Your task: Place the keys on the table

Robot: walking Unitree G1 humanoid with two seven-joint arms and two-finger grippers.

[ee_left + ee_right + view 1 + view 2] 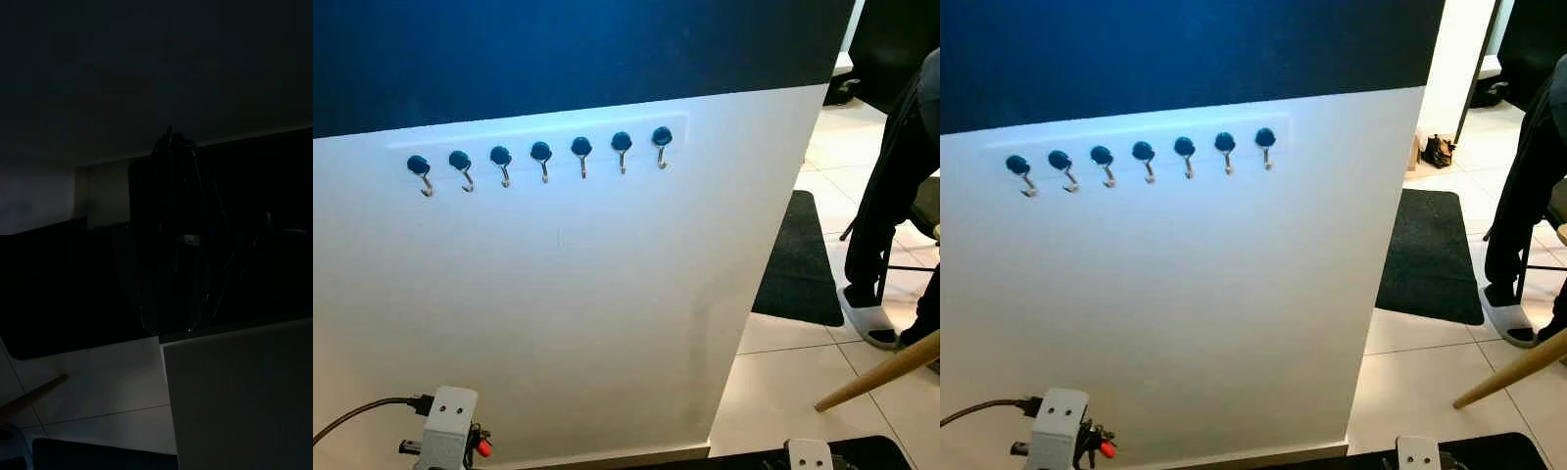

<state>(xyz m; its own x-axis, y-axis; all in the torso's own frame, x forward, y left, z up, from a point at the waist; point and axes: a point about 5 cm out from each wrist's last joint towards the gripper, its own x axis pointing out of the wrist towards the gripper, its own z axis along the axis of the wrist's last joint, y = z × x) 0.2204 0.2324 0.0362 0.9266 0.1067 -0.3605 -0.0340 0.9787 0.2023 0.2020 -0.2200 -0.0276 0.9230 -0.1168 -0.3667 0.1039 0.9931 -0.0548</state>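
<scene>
White wall (558, 294) carries seven hooks (541, 157)

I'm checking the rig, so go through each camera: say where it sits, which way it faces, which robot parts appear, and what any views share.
Left eye: on the head, facing a white wall with a row of blue hooks; both wrist tops at the bottom edge.
Right eye: beside it, same wall, black mat and a seated person's leg.
Left wrist: on the left arm, very dark.
Right wrist: on the idle right arm, looking at tiled floor and wall corner.
Shared: the wooden leg also appears in the right wrist view.
</scene>
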